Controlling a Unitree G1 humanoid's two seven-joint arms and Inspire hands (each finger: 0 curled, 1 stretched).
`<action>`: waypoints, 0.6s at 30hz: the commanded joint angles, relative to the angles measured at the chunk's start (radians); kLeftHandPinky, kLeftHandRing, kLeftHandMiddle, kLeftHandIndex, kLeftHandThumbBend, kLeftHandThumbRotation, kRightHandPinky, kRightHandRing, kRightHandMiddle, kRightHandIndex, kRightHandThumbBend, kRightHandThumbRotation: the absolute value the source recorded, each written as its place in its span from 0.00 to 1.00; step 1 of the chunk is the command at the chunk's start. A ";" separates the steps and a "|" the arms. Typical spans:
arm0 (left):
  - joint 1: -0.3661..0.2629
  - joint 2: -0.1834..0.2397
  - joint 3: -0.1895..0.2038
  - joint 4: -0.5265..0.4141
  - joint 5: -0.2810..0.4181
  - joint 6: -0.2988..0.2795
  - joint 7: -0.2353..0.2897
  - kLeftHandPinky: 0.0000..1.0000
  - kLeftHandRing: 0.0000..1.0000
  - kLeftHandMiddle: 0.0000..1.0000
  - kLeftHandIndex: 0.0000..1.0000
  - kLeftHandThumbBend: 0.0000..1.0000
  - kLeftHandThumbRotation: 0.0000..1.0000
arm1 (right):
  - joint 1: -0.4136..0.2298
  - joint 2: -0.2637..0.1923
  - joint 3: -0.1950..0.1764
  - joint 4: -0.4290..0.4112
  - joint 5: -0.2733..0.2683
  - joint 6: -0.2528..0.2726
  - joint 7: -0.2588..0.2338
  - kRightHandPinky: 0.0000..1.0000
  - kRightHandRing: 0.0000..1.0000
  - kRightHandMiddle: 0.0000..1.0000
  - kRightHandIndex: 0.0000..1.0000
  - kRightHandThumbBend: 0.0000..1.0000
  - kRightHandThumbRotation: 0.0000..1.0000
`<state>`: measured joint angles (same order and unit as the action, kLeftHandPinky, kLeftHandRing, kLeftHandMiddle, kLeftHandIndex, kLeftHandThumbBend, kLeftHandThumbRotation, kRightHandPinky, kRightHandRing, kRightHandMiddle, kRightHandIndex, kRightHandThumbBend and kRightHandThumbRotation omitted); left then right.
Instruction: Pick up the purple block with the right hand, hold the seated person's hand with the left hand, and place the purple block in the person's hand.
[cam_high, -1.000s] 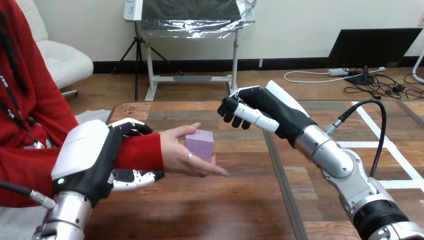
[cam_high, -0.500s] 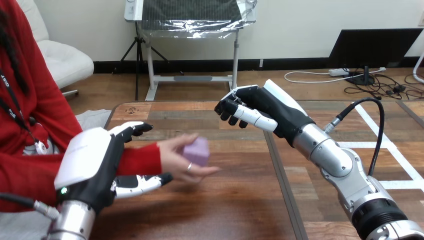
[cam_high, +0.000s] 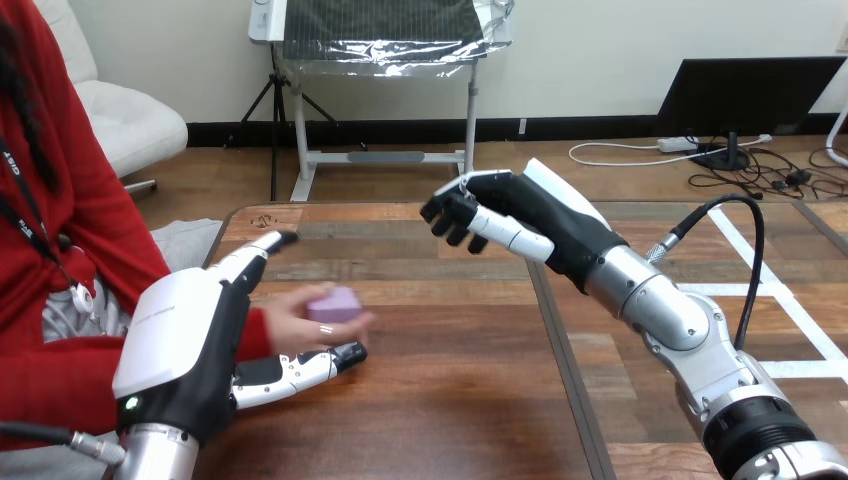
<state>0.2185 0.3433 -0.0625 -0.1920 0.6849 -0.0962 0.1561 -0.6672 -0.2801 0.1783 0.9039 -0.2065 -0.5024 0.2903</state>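
Note:
The purple block (cam_high: 335, 302) lies in the person's hand (cam_high: 292, 322), low over the wooden table (cam_high: 450, 400) at the left. My left hand (cam_high: 185, 340) is open around that hand's wrist: its straight fingers (cam_high: 262, 250) reach past on the far side and its thumb (cam_high: 300, 366) lies on the near side, neither curled onto it. My right hand (cam_high: 540, 215) hovers over the table's far middle, well to the right of the block. Its fingers are loosely bent and hold nothing.
The person sits at the table's left side, a red sleeve (cam_high: 60, 370) running behind my left hand. A dark seam (cam_high: 560, 350) crosses the table top under my right forearm.
The person's hand has drawn back to the left with the purple block in it. My left hand's fingers have straightened off the wrist. My right hand has drifted slightly left.

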 joint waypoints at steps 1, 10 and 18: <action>-0.022 -0.006 0.004 -0.005 0.010 -0.034 0.055 0.82 0.87 0.90 0.92 1.00 0.74 | -0.006 -0.003 -0.036 -0.084 0.042 -0.004 0.014 0.57 0.64 0.66 0.67 1.00 1.00; 0.007 -0.011 0.005 0.008 -0.017 -0.069 0.086 0.83 0.89 0.92 0.95 1.00 0.77 | 0.062 -0.011 -0.047 -0.178 0.079 0.006 0.052 0.59 0.66 0.67 0.69 1.00 1.00; 0.038 -0.019 0.007 0.013 -0.041 -0.091 0.099 0.81 0.87 0.91 0.94 1.00 0.80 | 0.130 -0.012 -0.064 -0.250 0.123 -0.003 0.080 0.60 0.67 0.68 0.70 1.00 1.00</action>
<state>0.2599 0.3345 -0.0618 -0.1883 0.6636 -0.1560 0.2306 -0.5671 -0.2809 0.1487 0.7257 -0.1179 -0.4996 0.3627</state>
